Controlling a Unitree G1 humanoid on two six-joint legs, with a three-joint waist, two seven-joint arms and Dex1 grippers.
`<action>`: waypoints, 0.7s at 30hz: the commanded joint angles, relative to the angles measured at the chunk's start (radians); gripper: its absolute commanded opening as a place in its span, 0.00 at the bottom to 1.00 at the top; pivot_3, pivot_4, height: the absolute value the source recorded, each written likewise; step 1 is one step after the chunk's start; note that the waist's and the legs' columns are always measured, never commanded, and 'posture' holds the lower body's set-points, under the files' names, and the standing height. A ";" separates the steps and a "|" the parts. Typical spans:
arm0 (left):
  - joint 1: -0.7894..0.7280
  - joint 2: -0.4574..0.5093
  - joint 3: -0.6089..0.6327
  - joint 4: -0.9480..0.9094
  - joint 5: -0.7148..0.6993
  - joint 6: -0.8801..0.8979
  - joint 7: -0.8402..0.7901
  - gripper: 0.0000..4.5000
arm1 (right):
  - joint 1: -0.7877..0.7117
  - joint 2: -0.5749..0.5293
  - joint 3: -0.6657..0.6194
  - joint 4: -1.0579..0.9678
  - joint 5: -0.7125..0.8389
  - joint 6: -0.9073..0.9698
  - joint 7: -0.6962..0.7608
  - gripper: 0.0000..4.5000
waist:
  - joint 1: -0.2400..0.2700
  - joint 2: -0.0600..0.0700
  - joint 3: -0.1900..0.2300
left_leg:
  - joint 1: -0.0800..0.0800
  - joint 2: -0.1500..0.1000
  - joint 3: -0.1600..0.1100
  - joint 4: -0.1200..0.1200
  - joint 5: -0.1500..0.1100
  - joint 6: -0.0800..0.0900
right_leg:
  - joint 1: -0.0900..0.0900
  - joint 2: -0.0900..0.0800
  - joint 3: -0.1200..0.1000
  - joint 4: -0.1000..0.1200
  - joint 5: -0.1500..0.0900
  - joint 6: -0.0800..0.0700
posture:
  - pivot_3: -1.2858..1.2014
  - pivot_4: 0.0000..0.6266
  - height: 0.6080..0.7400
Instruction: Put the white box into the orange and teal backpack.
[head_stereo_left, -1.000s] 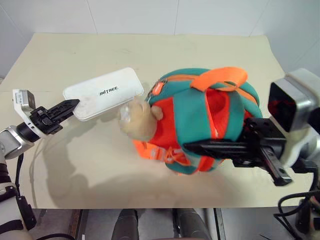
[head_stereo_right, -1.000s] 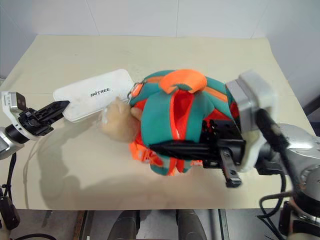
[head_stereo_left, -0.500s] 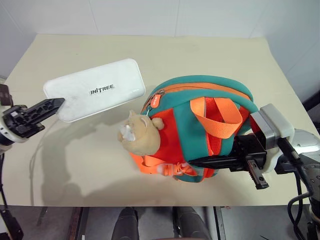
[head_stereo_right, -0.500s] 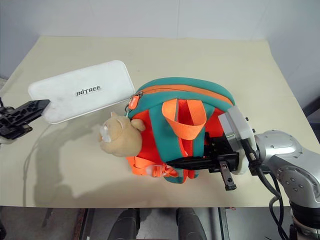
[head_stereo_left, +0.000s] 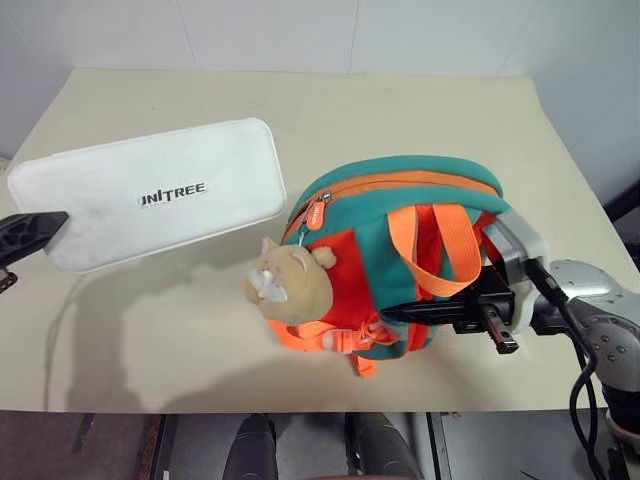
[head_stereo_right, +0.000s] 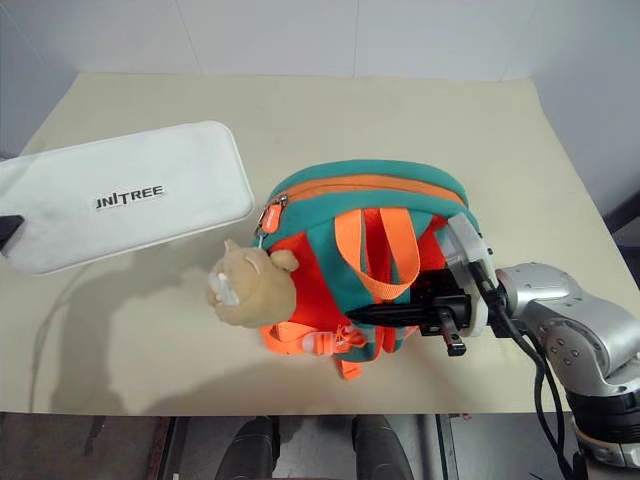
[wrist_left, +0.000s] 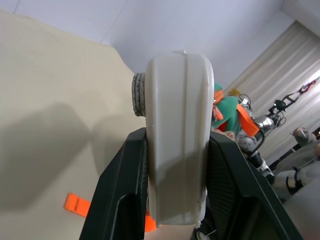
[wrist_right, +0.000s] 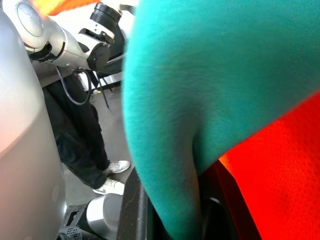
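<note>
The flat white rounded-corner box (head_stereo_left: 150, 205) with dark UNITREE lettering hangs above the beige table (head_stereo_left: 420, 110), clamped by one end between the left gripper's (wrist_left: 172, 185) black fingers. To its right the small teal and orange fabric backpack (head_stereo_left: 400, 265) (tan plush cat (head_stereo_left: 288, 283) on its front) stands on the table, its zip closed. The right gripper (head_stereo_left: 400, 312) is pinched tight on the backpack's teal fabric.

Bright, even overhead light; soft shadows; close wrist views blurred

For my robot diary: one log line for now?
left gripper: holds white box aloft | right gripper: pinches backpack | box not inside
</note>
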 joint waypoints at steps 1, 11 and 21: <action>0.020 0.019 0.049 -0.054 -0.043 -0.004 0.007 0.28 | -0.029 0.009 0.004 0.011 -0.011 -0.024 0.027 0.00 | 0.000 0.000 0.000 | 0.000 0.000 0.000 0.000 0.000 0.000 | 0.000 0.000 0.000 0.000 0.000 0.000 | 0.52 0.24 1.00; 0.069 0.056 0.045 -0.135 -0.034 -0.040 -0.009 0.28 | -0.062 0.029 0.024 0.055 -0.052 -0.043 0.064 0.00 | 0.001 0.000 0.000 | 0.000 0.000 0.000 0.000 0.000 0.000 | 0.000 0.000 0.000 0.000 0.000 0.000 | 0.52 0.24 1.00; 0.080 0.114 0.053 -0.179 -0.053 -0.037 -0.037 0.28 | -0.071 0.045 0.033 0.087 -0.088 -0.060 0.091 0.00 | 0.000 0.000 0.000 | 0.000 0.000 0.000 0.000 0.000 0.000 | 0.000 0.000 0.000 0.000 0.000 0.000 | 0.52 0.24 1.00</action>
